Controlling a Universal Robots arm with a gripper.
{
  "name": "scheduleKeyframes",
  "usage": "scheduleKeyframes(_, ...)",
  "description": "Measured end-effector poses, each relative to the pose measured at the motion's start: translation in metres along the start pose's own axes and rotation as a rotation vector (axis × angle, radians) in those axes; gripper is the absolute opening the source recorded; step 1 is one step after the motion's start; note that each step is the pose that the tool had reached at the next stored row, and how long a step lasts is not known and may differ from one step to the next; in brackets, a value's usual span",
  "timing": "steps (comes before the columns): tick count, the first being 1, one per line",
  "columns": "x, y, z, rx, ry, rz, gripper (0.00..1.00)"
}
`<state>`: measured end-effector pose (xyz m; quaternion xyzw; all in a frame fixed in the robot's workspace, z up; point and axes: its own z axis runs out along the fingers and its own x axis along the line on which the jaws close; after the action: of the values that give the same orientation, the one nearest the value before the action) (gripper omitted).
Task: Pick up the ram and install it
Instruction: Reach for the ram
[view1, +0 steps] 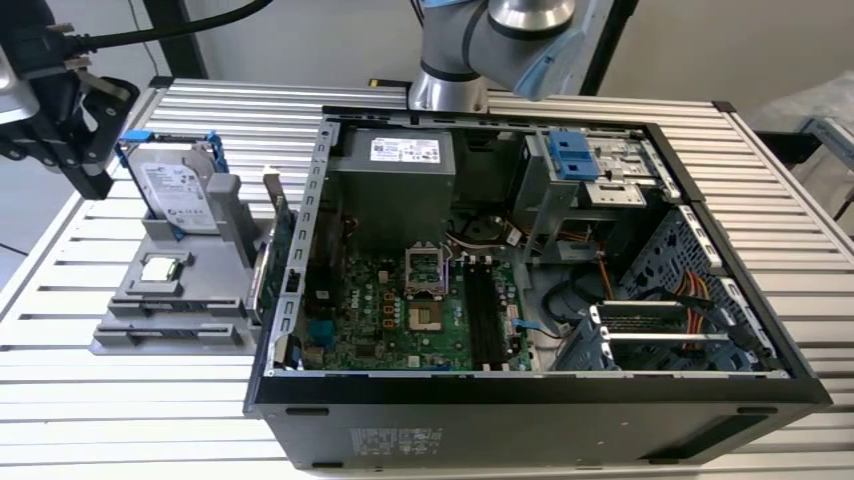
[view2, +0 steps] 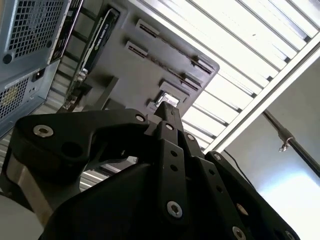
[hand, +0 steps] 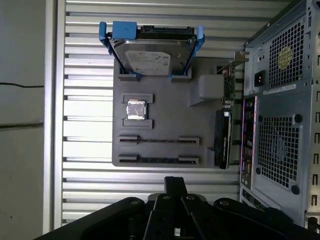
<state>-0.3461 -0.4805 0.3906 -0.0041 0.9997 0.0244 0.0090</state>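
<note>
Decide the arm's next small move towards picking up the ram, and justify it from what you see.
Probably bring the gripper over the grey holder's two long slots. It hangs clear of the holder with jaws apparently shut on nothing, and the thin dark line in those slots may be the ram seen edge-on, though I cannot confirm that.

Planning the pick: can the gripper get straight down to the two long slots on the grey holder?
Probably yes. The gripper hangs above the grey holder, and nothing covers its long slots; the hard drive and chip sit further along.
</note>
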Motion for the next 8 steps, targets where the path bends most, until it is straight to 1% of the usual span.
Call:
scheduleKeyframes(1, 0.0, -0.0018, -0.0001, 0.0, 0.0, 0.0, 0.0)
scheduleKeyframes(8, 0.0, -0.0019, -0.0001, -0.0001, 0.0002, -0.005, 0.0)
